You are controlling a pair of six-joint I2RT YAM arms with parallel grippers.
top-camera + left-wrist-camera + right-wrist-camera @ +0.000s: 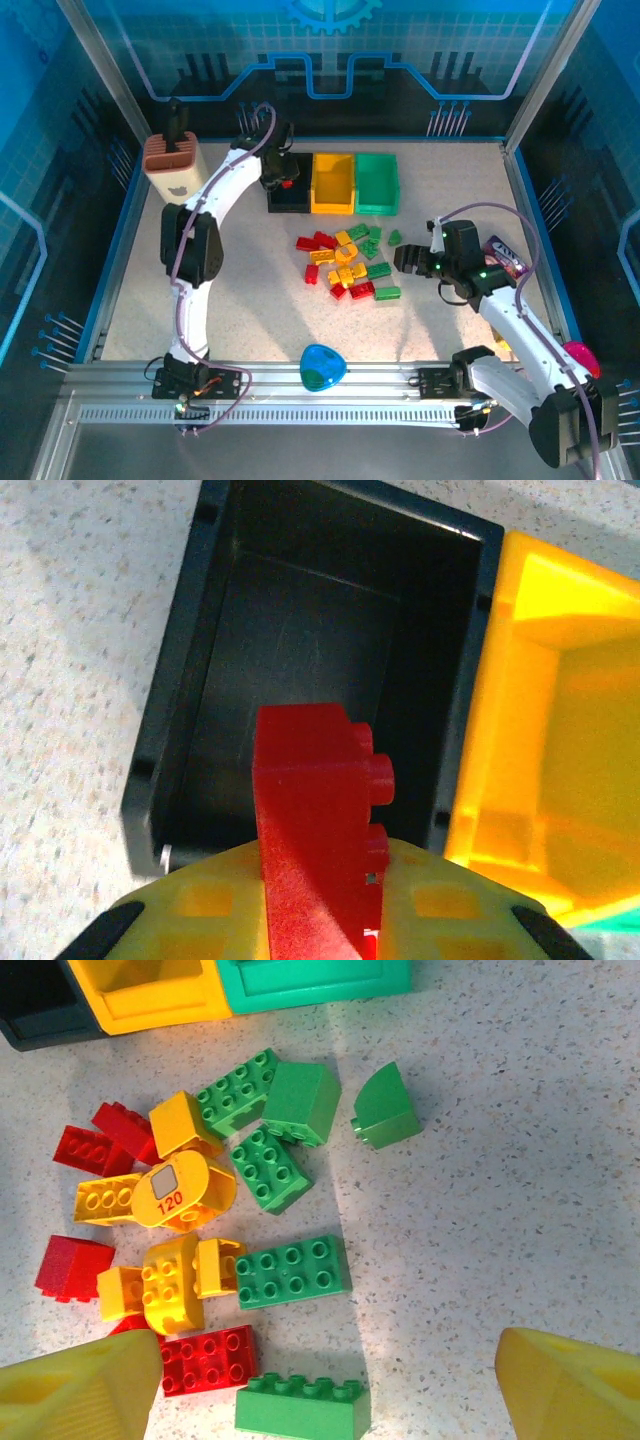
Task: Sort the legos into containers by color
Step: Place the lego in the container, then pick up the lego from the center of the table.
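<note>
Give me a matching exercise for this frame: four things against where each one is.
1 red brick
2 right gripper
3 green bin
4 blue disc

A alone near the front edge of the table
B held by left gripper over black bin
C right end of the bin row
D open beside the loose bricks

Pairs: 1-B, 2-D, 3-C, 4-A

We found the containers (335, 205) joined in a row on the counter (250, 300). The legos (348, 265) lay scattered just in front of that row. Above the row's leftmost bin (320, 630) the left gripper (285, 183) held one brick (315, 820). The right gripper (402, 260) hung in front of the row's right end, beside the legos.
</note>
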